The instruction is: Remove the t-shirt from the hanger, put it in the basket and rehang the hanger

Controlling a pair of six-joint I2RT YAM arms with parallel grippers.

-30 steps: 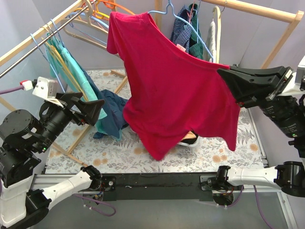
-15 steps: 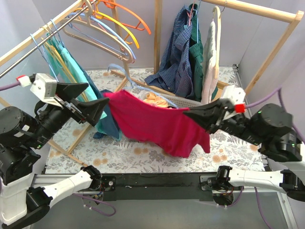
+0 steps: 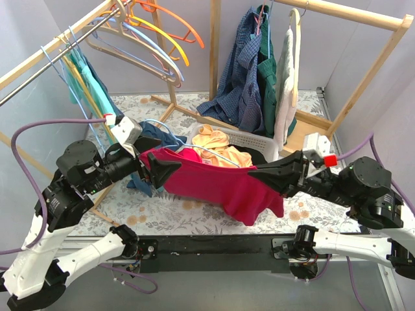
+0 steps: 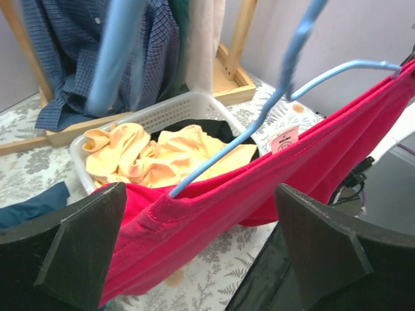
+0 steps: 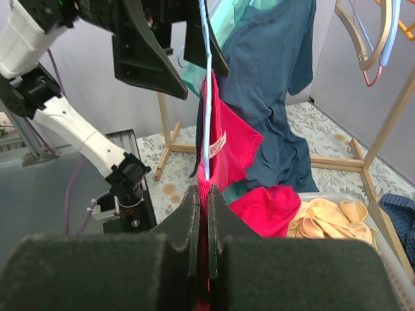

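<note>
Overhead, the red t-shirt [image 3: 220, 184] is sagging, soft and light, between both arms above the counter [image 3: 175, 210]. Left wrist: left jaws are standing apart around its collar and the blue wire hanger [image 4: 227, 152]. Right wrist: right jaws are clamping its fabric; the thicker collar seam is probably offering the surest hold.

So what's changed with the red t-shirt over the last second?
The right gripper pulled the red t-shirt down from overhead until it stretches low over the basket. The left gripper swung in, open around its other end. The right gripper stayed clamped; the blue hanger stayed inside.
</note>
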